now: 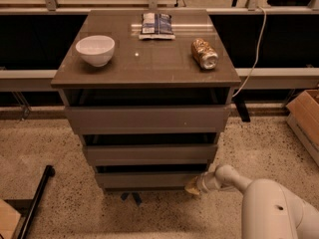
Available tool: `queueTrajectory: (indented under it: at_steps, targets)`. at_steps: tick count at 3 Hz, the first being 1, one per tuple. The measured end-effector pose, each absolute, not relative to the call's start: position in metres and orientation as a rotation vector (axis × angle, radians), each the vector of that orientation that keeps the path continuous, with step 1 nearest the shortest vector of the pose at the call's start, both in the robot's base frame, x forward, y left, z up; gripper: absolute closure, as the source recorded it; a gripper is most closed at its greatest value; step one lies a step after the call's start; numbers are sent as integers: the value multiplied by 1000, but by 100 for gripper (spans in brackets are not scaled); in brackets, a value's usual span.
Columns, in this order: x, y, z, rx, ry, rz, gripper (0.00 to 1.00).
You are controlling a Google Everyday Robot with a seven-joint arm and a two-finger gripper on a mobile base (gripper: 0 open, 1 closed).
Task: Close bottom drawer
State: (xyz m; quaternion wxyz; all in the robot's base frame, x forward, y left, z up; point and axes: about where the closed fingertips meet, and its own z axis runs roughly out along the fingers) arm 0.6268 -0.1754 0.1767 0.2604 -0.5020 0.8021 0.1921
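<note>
**Bottom drawer of grey-brown cabinet: partly open, to be pushed shut**

Location: the bottom drawer (pixel 149 179) is the lowest of three, at 6 o'clock in the camera view, under the middle drawer (pixel 149 154) and top drawer (pixel 147 119). A dark gap shows above its front panel.

Handling (judged): a rigid flat panel with no handle, so it is pushed rather than gripped. The box is shallow, probably light, and should slide straight in. The smooth face could let a contact slip. Pressing near the panel's middle should avoid racking it. An end push may skew it.

Gripper (pixel 194 185): at 5 o'clock, close against the panel's right end. Its state cannot be told.

On cabinet top (pixel 149 66): bowl (pixel 95 49) at 10 o'clock, packet (pixel 156 24) at 12, can (pixel 205 54) at 2.
</note>
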Motion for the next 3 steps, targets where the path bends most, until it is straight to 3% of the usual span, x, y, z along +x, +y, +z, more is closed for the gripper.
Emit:
queueTrajectory:
  at_steps: [2,3]
  targets:
    - [623,-170,172,-1365,2172,533,0]
    - [623,-170,172,-1365,2172,533,0]
